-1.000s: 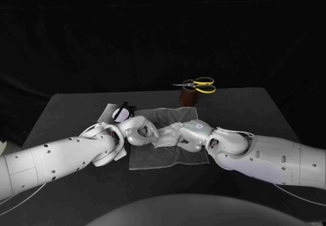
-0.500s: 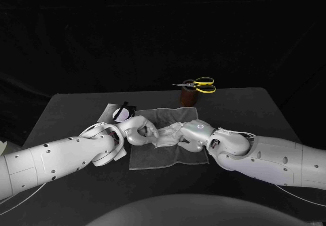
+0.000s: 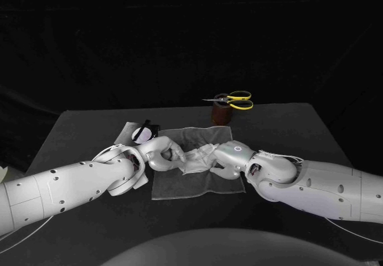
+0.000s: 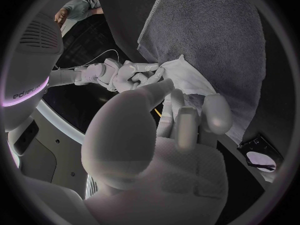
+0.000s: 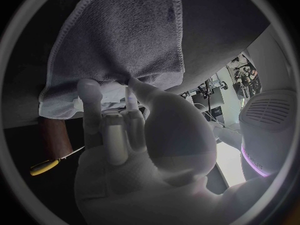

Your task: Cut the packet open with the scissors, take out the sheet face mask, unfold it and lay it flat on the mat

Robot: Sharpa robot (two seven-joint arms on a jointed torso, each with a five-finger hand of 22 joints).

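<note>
A crumpled white sheet mask (image 3: 195, 160) is bunched between my two hands above the grey towel mat (image 3: 197, 185). My left hand (image 3: 162, 154) grips its left part, and my right hand (image 3: 224, 159) pinches its right part. In the left wrist view the mask (image 4: 189, 81) stretches from my left hand's fingers (image 4: 180, 116) to the right hand (image 4: 128, 75), over the mat (image 4: 215, 30). The cut packet (image 3: 139, 132) lies just left of the mat's far corner. The yellow-handled scissors (image 3: 234, 100) lie across the top of a brown holder (image 3: 221, 114) behind the mat.
The mat (image 5: 125, 35) spreads beyond my right hand (image 5: 131, 130), with the holder (image 5: 51, 135) and scissors (image 5: 45, 166) beside it. The packet (image 4: 259, 153) lies near the mat's edge. Bare black table (image 3: 295, 130) stretches right of the mat.
Hardly anything: both hands stay on the mask over the mat, and the right forearm has shifted very slightly.
</note>
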